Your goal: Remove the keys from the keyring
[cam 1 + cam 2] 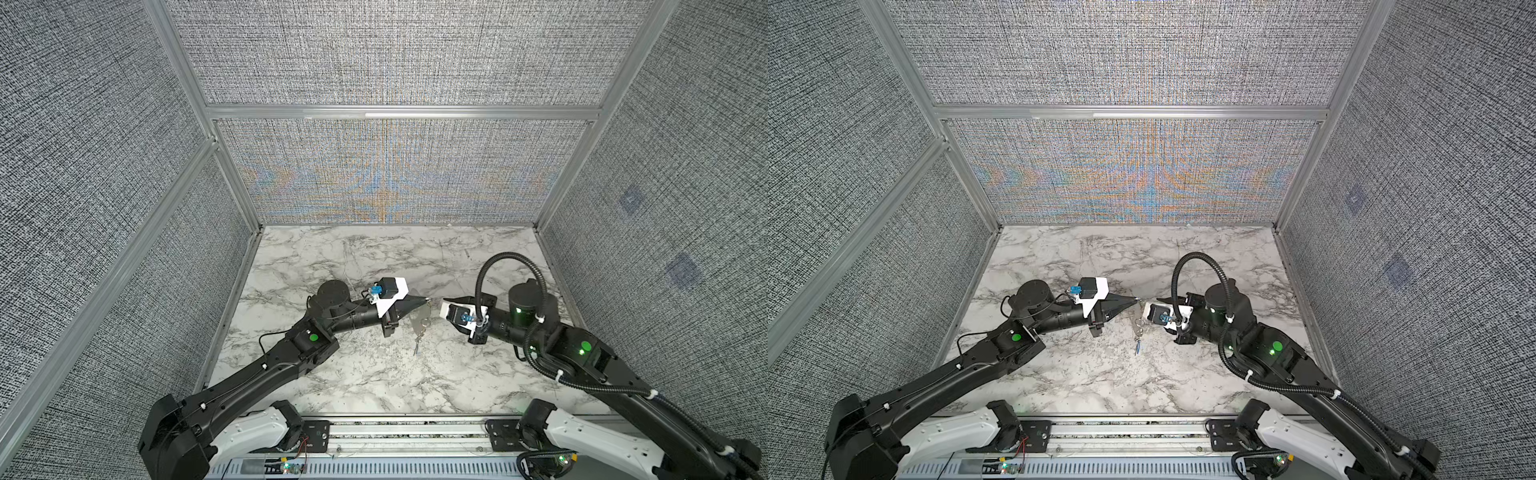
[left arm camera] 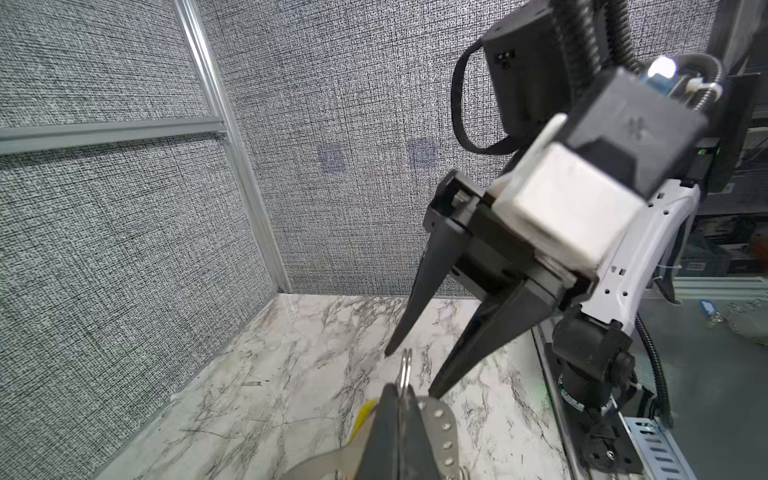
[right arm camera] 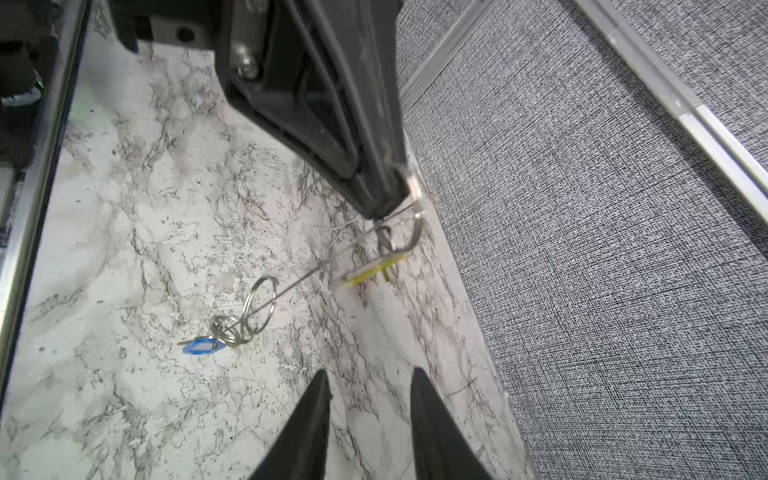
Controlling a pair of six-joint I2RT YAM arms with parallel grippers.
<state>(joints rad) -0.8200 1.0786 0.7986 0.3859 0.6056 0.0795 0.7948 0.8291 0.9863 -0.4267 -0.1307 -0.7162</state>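
My left gripper [image 2: 400, 388] is shut on the keyring [image 2: 441, 428], a flat grey plate with small holes along one edge, and holds it above the marble table [image 1: 332, 382]. In the right wrist view the keyring [image 3: 307, 274] hangs edge-on from the left gripper [image 3: 390, 203]. The yellow key [image 3: 374, 270] dangles close to the grip. The blue key [image 3: 199, 345] hangs lower on small wire rings [image 3: 259, 299]. My right gripper [image 3: 370, 378] is open and empty, a short way from the keys. In both top views the grippers [image 1: 426, 300] [image 1: 1156, 300] face each other, tips nearly meeting.
Grey fabric walls with aluminium frames [image 1: 399, 112] enclose the table on three sides. A rail with the arm bases [image 1: 399, 436] runs along the front edge. The right arm's corrugated cable [image 1: 498, 266] loops above its wrist.
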